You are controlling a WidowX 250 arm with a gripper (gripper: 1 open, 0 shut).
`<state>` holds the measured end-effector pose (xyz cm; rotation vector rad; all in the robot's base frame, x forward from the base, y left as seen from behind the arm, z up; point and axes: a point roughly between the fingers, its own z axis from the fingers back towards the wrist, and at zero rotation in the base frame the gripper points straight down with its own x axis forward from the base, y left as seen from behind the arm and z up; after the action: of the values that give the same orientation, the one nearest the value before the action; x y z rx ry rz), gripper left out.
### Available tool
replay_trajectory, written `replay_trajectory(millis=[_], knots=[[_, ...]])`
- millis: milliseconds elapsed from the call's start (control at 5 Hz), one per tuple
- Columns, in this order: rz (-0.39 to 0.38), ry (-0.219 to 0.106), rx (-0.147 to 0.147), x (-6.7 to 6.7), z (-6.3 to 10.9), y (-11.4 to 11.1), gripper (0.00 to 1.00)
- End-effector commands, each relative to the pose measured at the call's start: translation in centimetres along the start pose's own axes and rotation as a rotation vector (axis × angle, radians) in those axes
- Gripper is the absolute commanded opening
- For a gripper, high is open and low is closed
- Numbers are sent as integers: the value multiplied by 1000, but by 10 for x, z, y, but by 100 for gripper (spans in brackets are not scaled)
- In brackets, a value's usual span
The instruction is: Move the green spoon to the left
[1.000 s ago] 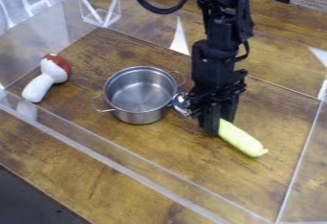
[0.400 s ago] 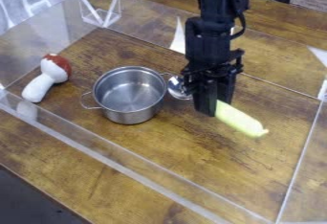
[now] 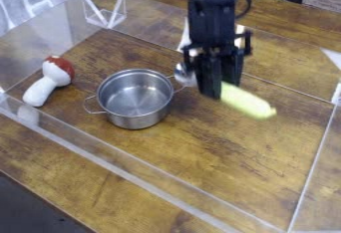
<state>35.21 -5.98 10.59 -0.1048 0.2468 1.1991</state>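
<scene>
The green spoon hangs above the wooden table, its yellow-green handle pointing down to the right and its small silver bowl to the left. My gripper points down from above and is shut on the spoon near where the handle meets the bowl. The spoon is clear of the tabletop, just right of the steel pot. The dark fingers hide the middle of the spoon.
A red-capped white mushroom toy lies at the left. The round pot stands left of centre, empty. Clear plastic walls ring the wooden table, with a corner post at the back left.
The gripper has risen with the green spoon held in it, lifting the spoon off the table. The mushroom has not moved.
</scene>
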Motion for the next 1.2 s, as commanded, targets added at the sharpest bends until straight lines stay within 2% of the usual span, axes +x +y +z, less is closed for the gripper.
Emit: replay_trajectory(millis=[0,200,600,800,1000], knots=[[49,14,-134,8,60,11,0],[115,29,-165,19,71,23,0],[331,44,-231,68,76,60,0],[376,87,-241,87,76,66,0],[410,118,-247,97,70,64,0]])
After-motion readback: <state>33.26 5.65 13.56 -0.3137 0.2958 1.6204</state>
